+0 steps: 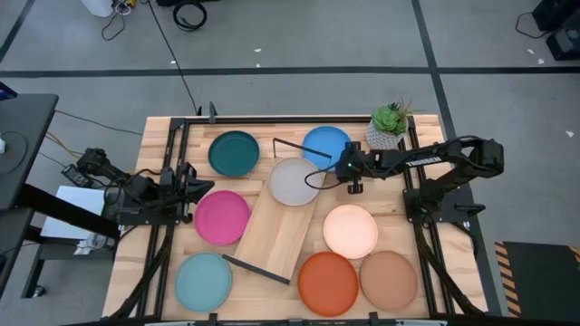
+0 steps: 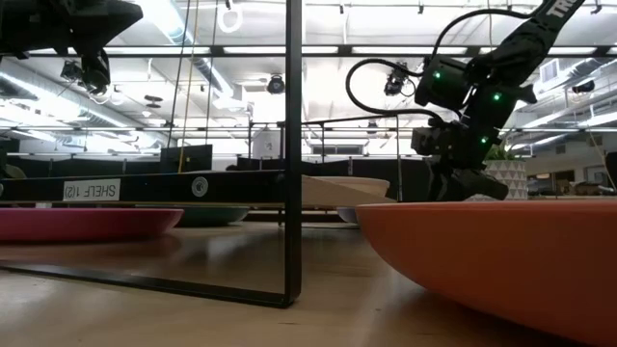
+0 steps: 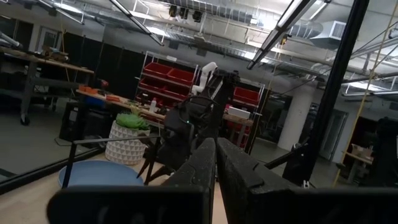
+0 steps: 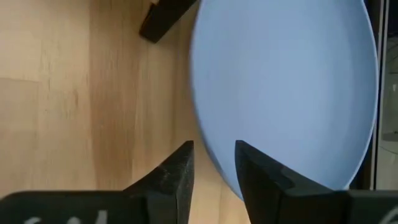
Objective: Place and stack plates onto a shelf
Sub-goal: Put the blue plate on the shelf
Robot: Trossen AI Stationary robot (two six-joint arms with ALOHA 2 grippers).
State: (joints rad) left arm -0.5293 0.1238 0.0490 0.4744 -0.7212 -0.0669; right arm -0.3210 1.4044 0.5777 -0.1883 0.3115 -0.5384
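Observation:
The light wood shelf (image 1: pixel 276 235) lies slantwise mid-table, and the grey plate (image 1: pixel 294 181) rests on its far end. The other plates lie flat on the tabletop: teal (image 1: pixel 234 152), blue (image 1: pixel 326 145), magenta (image 1: pixel 222 217), cream (image 1: pixel 351 231), light blue (image 1: pixel 204 281), orange (image 1: pixel 328 282) and tan (image 1: pixel 388 279). My right gripper (image 1: pixel 353 178) (image 4: pixel 213 144) is open and points down at the blue plate (image 4: pixel 286 81), its fingers on either side of the plate's near rim. My left gripper (image 1: pixel 188 181) (image 3: pixel 216 146) is shut and waits by the table's left edge. My right gripper comes from above, pointing down. One finger (image 4: pixel 255 174) stands over the blue plate's near rim (image 4: pixel 208 155) and the other over the bare wood outside it. The plate lies flat on the table. Whether a finger touches it, I cannot tell.
A potted plant (image 1: pixel 388 122) stands at the far right corner, just beyond the right arm. Black wire frames (image 1: pixel 256 270) stick out at both ends of the shelf. In the low view one frame (image 2: pixel 289 145) rises in front, with the orange plate (image 2: pixel 501 255) close by.

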